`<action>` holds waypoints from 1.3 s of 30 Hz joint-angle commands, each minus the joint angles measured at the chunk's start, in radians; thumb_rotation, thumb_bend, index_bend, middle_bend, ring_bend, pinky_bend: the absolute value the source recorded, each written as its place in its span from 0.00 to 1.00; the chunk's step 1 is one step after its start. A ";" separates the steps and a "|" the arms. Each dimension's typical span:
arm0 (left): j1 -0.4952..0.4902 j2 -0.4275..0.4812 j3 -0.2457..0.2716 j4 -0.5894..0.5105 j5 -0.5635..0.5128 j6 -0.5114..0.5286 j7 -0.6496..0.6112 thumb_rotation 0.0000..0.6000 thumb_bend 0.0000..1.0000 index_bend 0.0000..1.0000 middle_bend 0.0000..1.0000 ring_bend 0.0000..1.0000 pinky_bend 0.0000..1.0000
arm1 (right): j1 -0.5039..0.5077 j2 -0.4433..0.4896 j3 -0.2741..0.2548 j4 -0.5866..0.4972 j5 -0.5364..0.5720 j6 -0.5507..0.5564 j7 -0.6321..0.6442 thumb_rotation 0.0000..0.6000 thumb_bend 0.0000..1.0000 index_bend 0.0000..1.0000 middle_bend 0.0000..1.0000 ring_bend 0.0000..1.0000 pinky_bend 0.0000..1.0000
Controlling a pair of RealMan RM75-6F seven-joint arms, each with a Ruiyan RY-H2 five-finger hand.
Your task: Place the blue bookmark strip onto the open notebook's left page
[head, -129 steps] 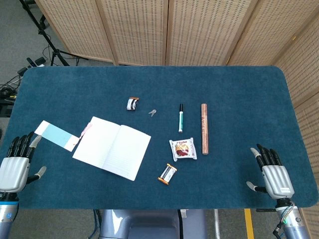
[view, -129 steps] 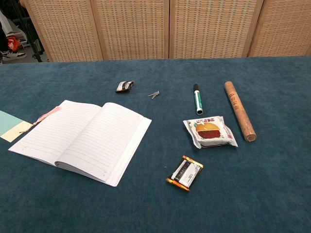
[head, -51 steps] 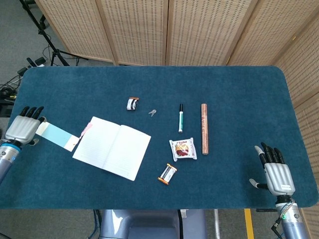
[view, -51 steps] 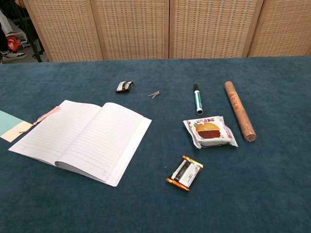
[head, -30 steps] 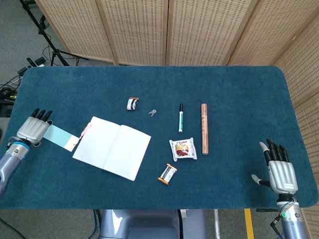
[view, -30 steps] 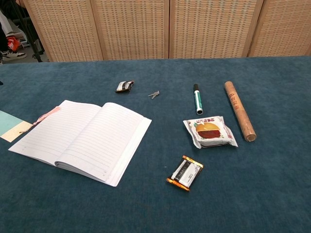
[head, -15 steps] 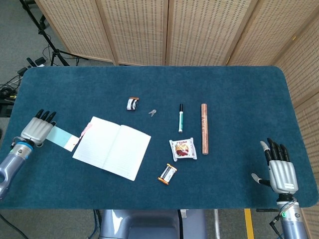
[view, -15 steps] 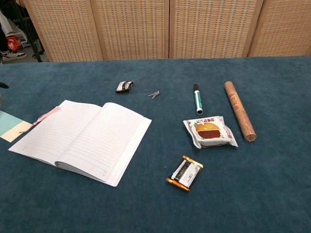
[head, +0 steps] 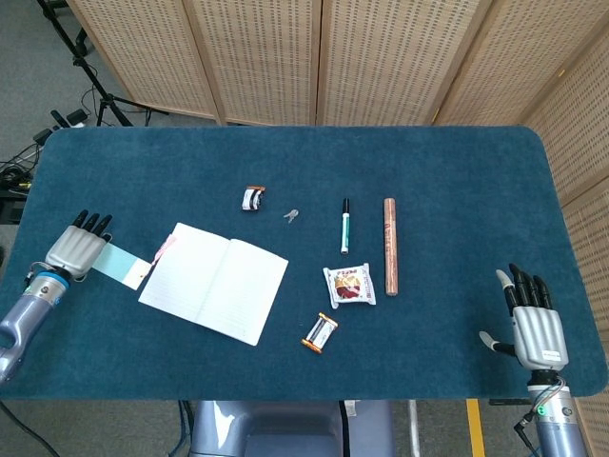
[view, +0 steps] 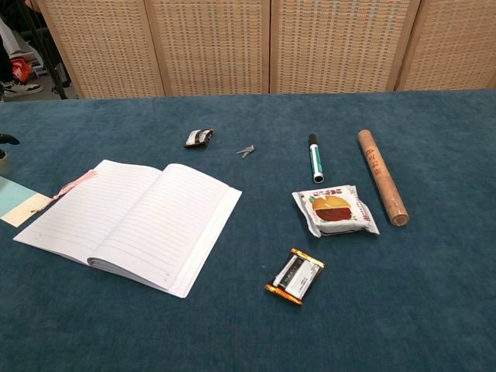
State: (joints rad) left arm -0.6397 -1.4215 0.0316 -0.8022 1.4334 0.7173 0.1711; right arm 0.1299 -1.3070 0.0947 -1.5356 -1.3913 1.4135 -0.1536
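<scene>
The light blue bookmark strip [head: 122, 266] lies flat on the cloth just left of the open notebook [head: 214, 282], its cream end nearest the book. In the chest view the strip [view: 17, 200] shows at the left edge beside the notebook [view: 132, 222]. My left hand [head: 76, 248] lies palm down over the strip's far left end, fingers stretched out and apart; whether it touches the strip I cannot tell. Only its fingertip [view: 8, 139] peeks into the chest view. My right hand [head: 533, 324] is open near the front right edge, holding nothing.
A pink tab [head: 166, 247] sticks out at the notebook's upper left corner. A small wrapped snack, keys [head: 291, 215], a marker [head: 344, 225], a brown tube [head: 389, 245], a snack packet [head: 349, 286] and another small wrapped snack lie right of the notebook.
My left hand has travelled from the front left corner up and rightward onto the strip's left end. The right hand has drifted slightly to the right. The strip and notebook have not moved.
</scene>
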 commanded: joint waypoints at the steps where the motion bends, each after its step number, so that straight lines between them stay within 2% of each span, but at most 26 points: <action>1: -0.003 -0.013 0.003 0.020 0.004 -0.004 0.001 1.00 0.11 0.32 0.00 0.00 0.00 | 0.000 -0.001 0.002 0.001 0.003 0.001 -0.002 1.00 0.16 0.00 0.00 0.00 0.00; 18: -0.015 -0.076 0.023 0.103 0.049 0.013 -0.080 1.00 0.11 0.32 0.00 0.00 0.00 | 0.003 -0.006 0.004 0.007 0.010 -0.007 -0.009 1.00 0.16 0.00 0.00 0.00 0.00; 39: -0.014 -0.089 0.030 0.106 0.052 0.010 -0.054 1.00 0.11 0.32 0.00 0.00 0.00 | -0.002 -0.004 0.005 0.002 0.006 0.004 -0.003 1.00 0.16 0.00 0.00 0.00 0.00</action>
State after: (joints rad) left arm -0.6540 -1.5109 0.0616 -0.6968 1.4858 0.7276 0.1168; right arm 0.1283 -1.3111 0.1000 -1.5332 -1.3856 1.4172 -0.1566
